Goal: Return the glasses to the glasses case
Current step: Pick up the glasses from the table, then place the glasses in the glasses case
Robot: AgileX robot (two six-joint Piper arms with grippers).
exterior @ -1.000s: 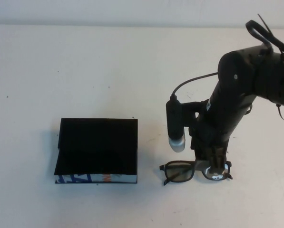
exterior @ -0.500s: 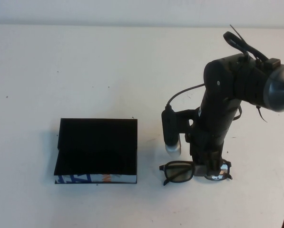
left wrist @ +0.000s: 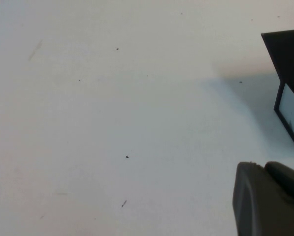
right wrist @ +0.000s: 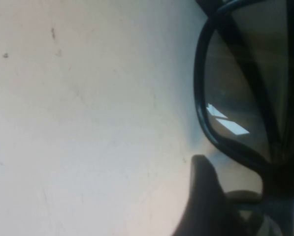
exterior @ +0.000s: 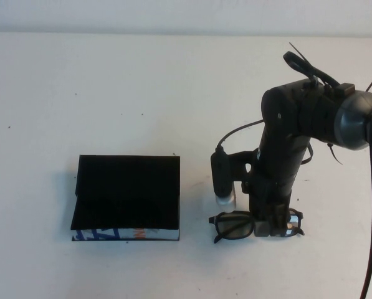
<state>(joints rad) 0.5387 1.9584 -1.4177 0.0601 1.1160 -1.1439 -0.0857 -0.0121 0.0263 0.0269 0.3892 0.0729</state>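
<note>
Right gripper (exterior: 270, 225) down on thick glossy glasses (exterior: 235, 225), finger state unclear. Boxy matte-black glasses case (exterior: 126, 194) open toward the front, interior dark. Left gripper (left wrist: 270, 199) near case, state unclear.

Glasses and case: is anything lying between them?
No. In the high view only bare table separates the case from the glasses, where the right gripper sits.

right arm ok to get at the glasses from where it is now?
Probably yes. The right claw is already down on the glasses near the bridge, with nothing between them. The left claw is parked short of the glasses case, out of the way.
</note>
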